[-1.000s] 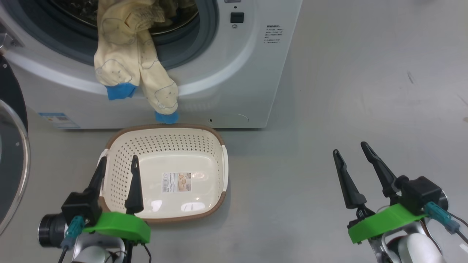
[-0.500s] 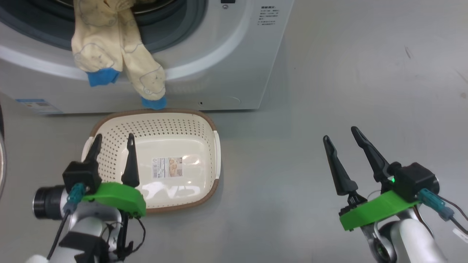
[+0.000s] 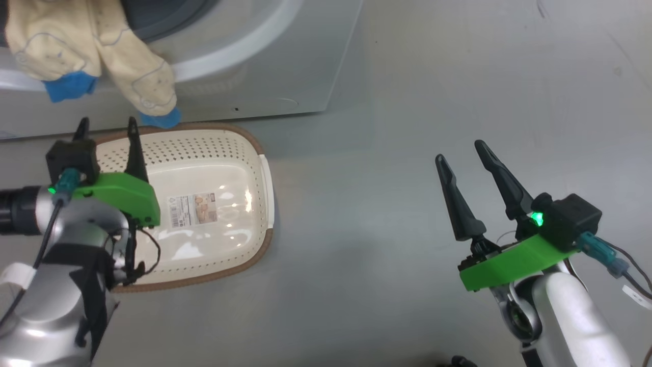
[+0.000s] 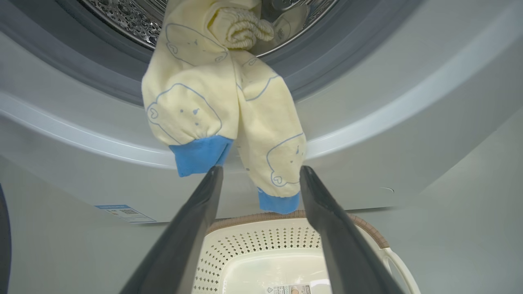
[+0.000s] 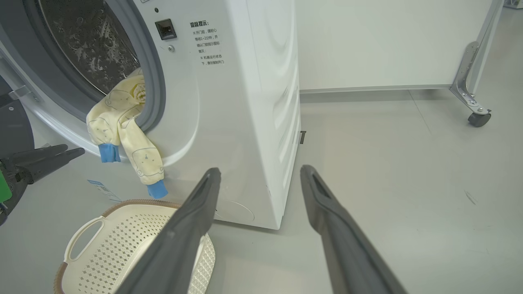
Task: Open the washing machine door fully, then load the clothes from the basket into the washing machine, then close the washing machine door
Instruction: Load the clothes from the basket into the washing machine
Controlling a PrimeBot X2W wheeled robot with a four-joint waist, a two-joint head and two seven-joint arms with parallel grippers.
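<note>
Left jaws and right jaws are both spread wide, nothing in either. My left fingers point(image 3: 136, 158) hang over the back-left part of the basket point(image 3: 224, 153), tips aimed at the front of the washing machine point(image 3: 285, 56). The clothes point(image 4: 192, 102), a cream-yellow garment with blue cuffs, are only half in. The top is bunched in the drum, and both legs spill over the grey gasket point(image 4: 81, 61) and the lower lip of the opening. The longer leg's cuff dangles just above the basket's brown back rim. The basket sits just in front of the machine's foot. The door point(image 5: 12, 130) is swung out at the left. My right fingers point(image 3: 456, 204) hover over bare grey floor point(image 3: 367, 153), well apart from the basket, with loads of room past the machine's right edge.
</note>
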